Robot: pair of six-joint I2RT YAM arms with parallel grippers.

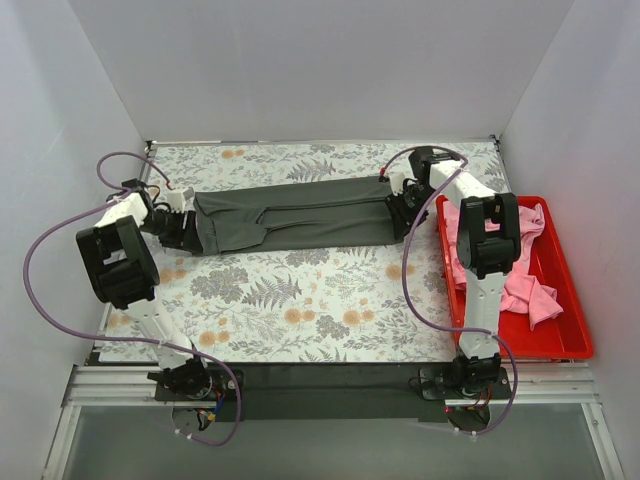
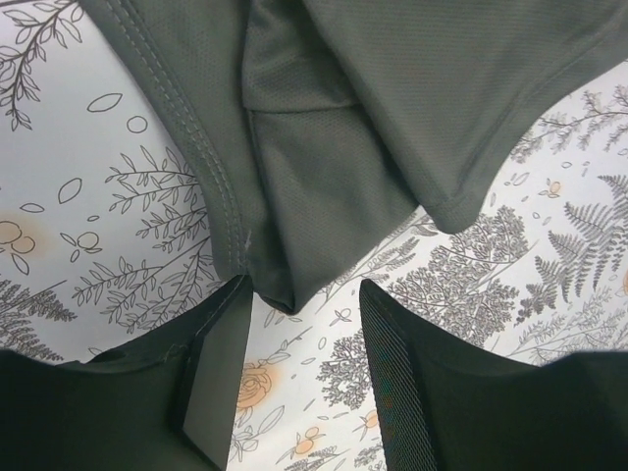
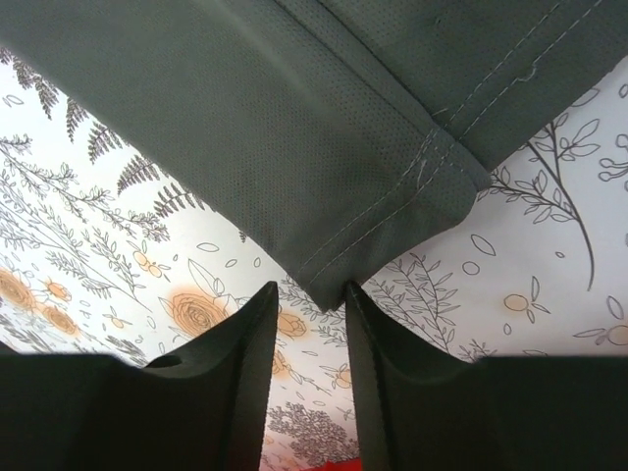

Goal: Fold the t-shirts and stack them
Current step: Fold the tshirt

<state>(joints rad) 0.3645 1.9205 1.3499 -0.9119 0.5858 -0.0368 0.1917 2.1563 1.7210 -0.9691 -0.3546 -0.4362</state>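
Observation:
The dark charcoal grey t-shirt [image 1: 300, 217] lies folded into a long band across the far half of the table. My left gripper [image 1: 188, 226] is at its left end and my right gripper [image 1: 401, 206] at its right end. In the left wrist view the left gripper [image 2: 302, 285] is open, with a corner of the grey shirt [image 2: 324, 147] lying just at its fingertips. In the right wrist view the right gripper [image 3: 310, 287] is open with a narrow gap, and a stitched corner of the grey shirt [image 3: 294, 147] sits between its tips, unclamped. Pink t-shirts [image 1: 525, 275] lie bunched in the tray.
The floral table cloth [image 1: 300, 310] covers the table. A red plastic tray [image 1: 572, 345] stands along the right edge, behind the right arm. White walls close in the back and both sides.

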